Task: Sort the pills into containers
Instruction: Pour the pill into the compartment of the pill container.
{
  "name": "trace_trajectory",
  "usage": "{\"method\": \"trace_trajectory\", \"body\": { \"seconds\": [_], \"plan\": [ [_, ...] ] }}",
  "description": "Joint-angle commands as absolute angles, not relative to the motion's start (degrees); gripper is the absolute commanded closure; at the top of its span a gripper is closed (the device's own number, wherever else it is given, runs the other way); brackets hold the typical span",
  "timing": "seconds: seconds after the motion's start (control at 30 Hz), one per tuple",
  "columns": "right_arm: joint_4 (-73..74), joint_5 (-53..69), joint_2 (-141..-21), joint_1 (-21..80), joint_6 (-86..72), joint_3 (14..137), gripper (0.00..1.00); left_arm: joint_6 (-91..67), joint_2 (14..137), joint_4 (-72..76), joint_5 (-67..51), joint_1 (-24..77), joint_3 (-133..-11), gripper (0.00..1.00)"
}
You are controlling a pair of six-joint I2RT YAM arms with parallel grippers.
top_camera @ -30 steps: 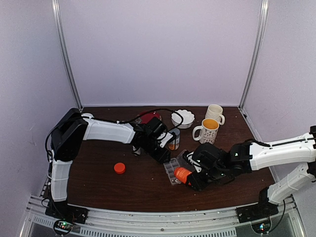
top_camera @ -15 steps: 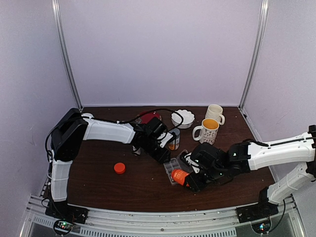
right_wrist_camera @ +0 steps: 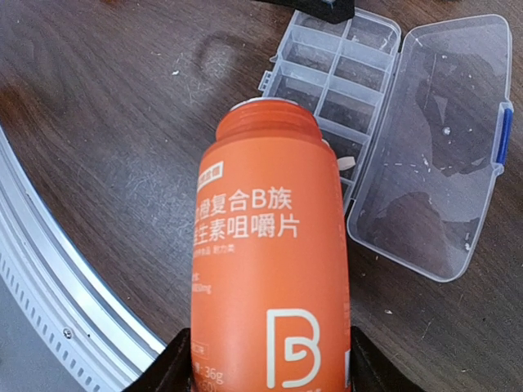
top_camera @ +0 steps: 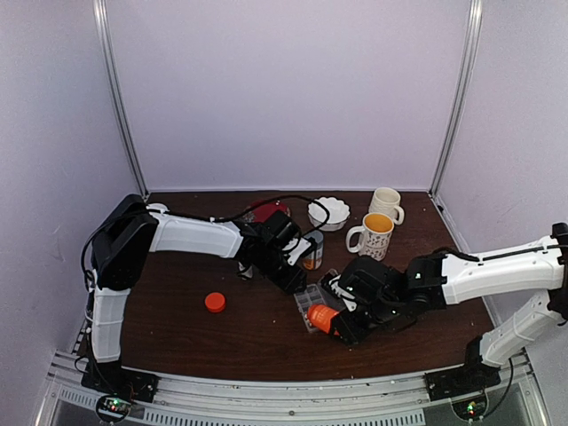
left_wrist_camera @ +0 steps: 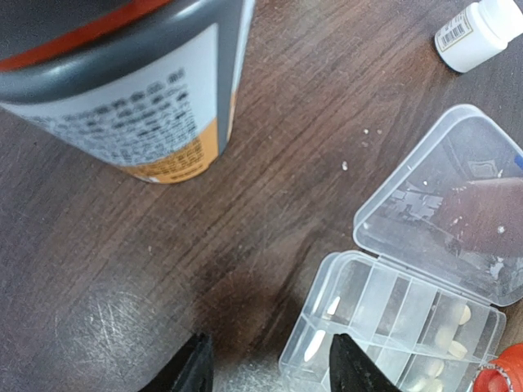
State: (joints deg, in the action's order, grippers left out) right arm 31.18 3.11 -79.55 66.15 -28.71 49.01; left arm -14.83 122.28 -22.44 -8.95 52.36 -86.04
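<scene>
Nearest, a small round orange cap (top_camera: 214,302) lies alone on the dark wooden table (top_camera: 177,342), well left of the work, so no harm there.

Right of it, the right gripper (right_wrist_camera: 268,367) has its fingers clamped around a tall orange plastic bottle with white lettering (right_wrist_camera: 265,237). The bottle is tipped, with its open mouth over the edge of the clear flat plastic organizer box (left_wrist_camera: 365,287) on the side opposite the hinged clear lid (right_wrist_camera: 433,155).

That mouth looks wider than one small compartment. A steeper tilt would likely release many tiny whitish pills (left_wrist_camera: 446,335) at once, sending them across dividers or over the rim onto the wood. A few pills already lie in several compartments, and pale specks (left_wrist_camera: 344,166) sit on the table just beyond the box.

The box seems light, so the bottle neck pressing on it could slide it or flick the lid.

Farther back, the left gripper (left_wrist_camera: 274,367) hovers with its fingers parted and nothing between them, close to the box. The two arms could clash if either swings inward. Beside it stands a grey-topped bottle with a white and orange label (left_wrist_camera: 139,106), easily toppled, and a small white bottle (left_wrist_camera: 476,31) stands near the lid.

Two pale mugs (top_camera: 374,234) and a white bowl (top_camera: 327,213) stand at the far side, out of the way.
</scene>
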Motion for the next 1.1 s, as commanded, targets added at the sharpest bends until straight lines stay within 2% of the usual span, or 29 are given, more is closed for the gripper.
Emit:
{"method": "trace_trajectory", "body": {
  "seconds": [0.0, 0.07, 0.2, 0.77, 1.07],
  "plan": [
    [33.03, 2.26, -80.08, 66.49, -27.86, 50.75, 1.00, -14.57, 123.23, -24.14, -8.41, 52.68, -86.75, 0.49],
    [27.65, 3.22, -77.24, 66.39, -29.36, 47.79, 1.00, -14.44, 123.22, -24.10, -8.44, 52.67, -86.83, 0.49],
    [31.01, 1.95, -78.59, 66.37, -28.61, 49.41, 1.00, -14.74, 123.05, -24.08, -8.20, 52.70, -86.62, 0.49],
    [15.84, 1.17, -69.14, 66.28, -28.11, 37.26, 1.00, -15.25, 118.93, -24.70, -7.05, 52.81, -86.53, 0.48],
    [-2.25, -3.60, -57.82, 66.36, -21.65, 27.87, 1.00, -17.17, 110.84, -28.14, -3.16, 52.68, -84.39, 0.43]
  ]
}}
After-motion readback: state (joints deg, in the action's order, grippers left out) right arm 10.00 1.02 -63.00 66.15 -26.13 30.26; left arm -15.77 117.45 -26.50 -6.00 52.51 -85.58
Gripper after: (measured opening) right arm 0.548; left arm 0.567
